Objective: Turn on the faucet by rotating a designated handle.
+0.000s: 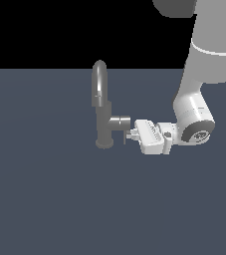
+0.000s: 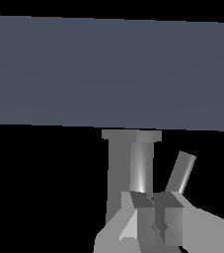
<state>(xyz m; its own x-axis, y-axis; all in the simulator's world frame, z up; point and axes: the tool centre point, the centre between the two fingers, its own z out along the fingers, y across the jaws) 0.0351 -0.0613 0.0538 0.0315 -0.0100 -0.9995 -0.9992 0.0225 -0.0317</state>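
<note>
Faucet (image 1: 103, 112): small grey metal tap standing upright on the dark blue-grey tabletop (image 1: 45, 199), a little left of centre in the exterior view. Round base, vertical post, tall arched spout rising above the post. A short horizontal side cylinder (image 1: 120, 122) projects from the post toward the exterior view's right.

Handle (image 1: 124, 136): thin short grey lever hanging down from the outer end of the side cylinder. In the wrist view it shows as a slanted grey stick (image 2: 181, 172) beside the post.

Gripper (image 1: 132, 134): white, held horizontally at the end of the white arm (image 1: 199, 84), which enters from the exterior view's upper right. It points toward the faucet, just beside the handle. Fingers (image 2: 168, 210) drawn close together, the tips nearly meeting in the wrist view; nothing visibly held between them. Whether they touch the handle cannot be told.
</note>
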